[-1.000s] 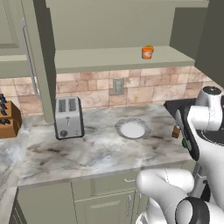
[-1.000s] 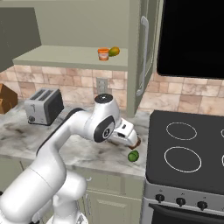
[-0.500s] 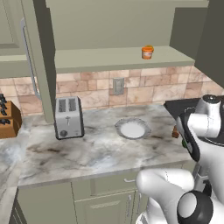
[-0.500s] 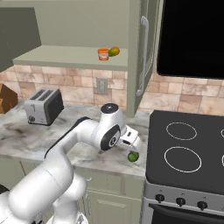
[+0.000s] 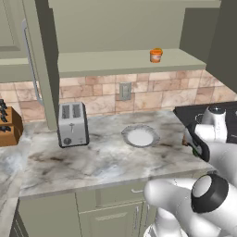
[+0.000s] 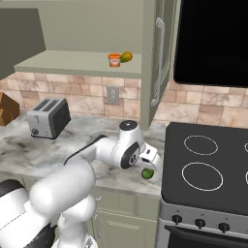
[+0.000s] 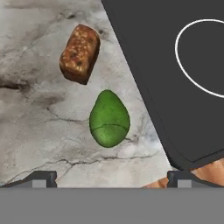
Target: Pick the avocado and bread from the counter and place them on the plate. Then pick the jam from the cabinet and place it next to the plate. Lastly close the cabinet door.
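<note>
Here the pincer hangs open directly over the avocado, tips wide to straddle it; the bread lies just beyond on the table.

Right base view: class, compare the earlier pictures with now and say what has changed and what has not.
The arm has swung right toward the stove, bringing the end effector lower, just above the avocado. Nothing has been grasped. The avocado, bread, plate and jam stayed where they were.
</note>
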Robot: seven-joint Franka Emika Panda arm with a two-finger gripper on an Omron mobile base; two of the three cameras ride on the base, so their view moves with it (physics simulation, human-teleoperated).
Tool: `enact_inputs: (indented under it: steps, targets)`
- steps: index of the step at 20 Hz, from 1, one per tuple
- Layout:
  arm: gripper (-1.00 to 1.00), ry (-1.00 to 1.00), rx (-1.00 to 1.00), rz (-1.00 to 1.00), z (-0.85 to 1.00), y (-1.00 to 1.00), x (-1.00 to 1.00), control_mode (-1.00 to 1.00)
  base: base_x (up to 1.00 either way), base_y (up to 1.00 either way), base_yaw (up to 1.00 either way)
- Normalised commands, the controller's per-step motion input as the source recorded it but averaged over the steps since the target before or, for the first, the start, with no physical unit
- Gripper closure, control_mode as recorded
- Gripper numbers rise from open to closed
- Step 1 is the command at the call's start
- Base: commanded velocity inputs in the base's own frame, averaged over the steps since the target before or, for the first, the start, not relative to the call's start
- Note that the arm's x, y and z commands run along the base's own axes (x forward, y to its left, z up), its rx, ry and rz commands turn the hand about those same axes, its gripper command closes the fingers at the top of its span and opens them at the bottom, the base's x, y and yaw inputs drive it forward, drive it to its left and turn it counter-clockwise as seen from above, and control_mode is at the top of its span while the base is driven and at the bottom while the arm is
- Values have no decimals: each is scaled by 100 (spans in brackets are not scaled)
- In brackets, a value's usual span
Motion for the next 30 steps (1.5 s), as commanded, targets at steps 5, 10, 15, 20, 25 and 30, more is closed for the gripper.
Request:
enact_inputs:
  steps: [5,10,15,20,25,30]
  targets:
    - [-100,6,0,0,-28,-5,47,-100,0,0,0]
    - [-100,3,0,0,-23,-17,21,-100,0,0,0]
    - [-100,0,0,0,-5,-6,0,-100,0,0,0]
    - [-100,0,0,0,-7,-6,0,-100,0,0,0]
    - [-100,0,0,0,-22,0,0,-100,0,0,0]
    - [-100,0,0,0,-21,0,0,-100,0,0,0]
